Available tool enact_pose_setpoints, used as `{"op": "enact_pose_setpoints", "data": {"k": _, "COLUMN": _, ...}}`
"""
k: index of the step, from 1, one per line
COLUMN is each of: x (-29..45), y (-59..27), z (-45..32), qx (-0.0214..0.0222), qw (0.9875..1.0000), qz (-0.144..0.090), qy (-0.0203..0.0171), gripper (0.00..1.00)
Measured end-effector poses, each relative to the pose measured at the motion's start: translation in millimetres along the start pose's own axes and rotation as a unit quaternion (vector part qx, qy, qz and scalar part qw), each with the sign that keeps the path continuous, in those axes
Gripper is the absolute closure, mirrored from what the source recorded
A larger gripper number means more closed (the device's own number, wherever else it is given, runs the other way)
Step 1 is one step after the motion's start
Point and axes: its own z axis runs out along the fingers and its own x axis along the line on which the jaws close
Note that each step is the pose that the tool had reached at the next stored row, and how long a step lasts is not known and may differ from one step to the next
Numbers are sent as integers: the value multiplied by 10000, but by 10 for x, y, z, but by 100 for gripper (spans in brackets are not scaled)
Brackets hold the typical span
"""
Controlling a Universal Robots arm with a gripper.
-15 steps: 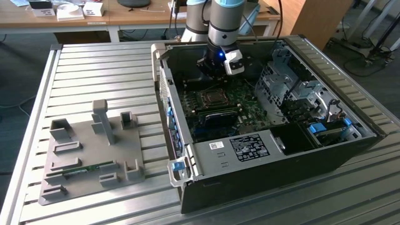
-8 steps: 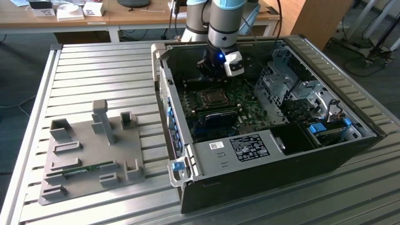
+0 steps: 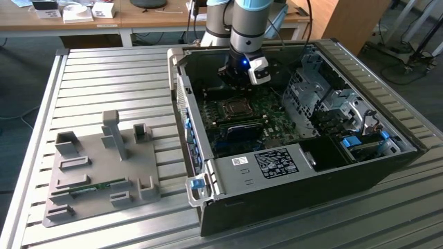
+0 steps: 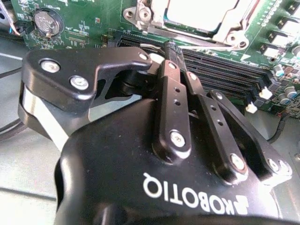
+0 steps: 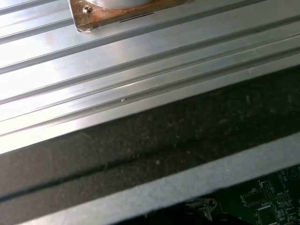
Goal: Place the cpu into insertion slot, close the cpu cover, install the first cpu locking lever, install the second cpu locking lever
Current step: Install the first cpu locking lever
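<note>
On the exterior view's left, the grey fixture tray [image 3: 100, 174] sits on the slatted aluminium table [image 3: 104, 83], well apart from the work; it appears to park spare parts clear of the case. To its right, the open computer case [image 3: 298, 150] lies on its side so you can reach the green motherboard [image 3: 266, 122] from above. The insertion slot [image 3: 237, 108] sits near the board's far end. The cpu [image 4: 199, 11] already lies in it, its dull metal top showing through the cpu cover [image 4: 154, 23], which looks lowered around it.

Your gripper [image 4: 169, 49] hangs just beyond the socket, above the long memory slots [image 4: 220, 70]. Its fingers [image 4: 172, 93] are pressed together and pinch nothing, by my judgement.

The socket is cut off in the second wrist view. I cannot make out either locking lever's position.
</note>
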Motion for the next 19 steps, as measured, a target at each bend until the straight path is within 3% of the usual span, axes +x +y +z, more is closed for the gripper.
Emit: {"op": "enact_pose_setpoints", "data": {"k": 19, "x": -17, "y": 24, "z": -6, "qx": 4, "qw": 10000, "qz": 49, "qy": -8, "gripper": 89}}
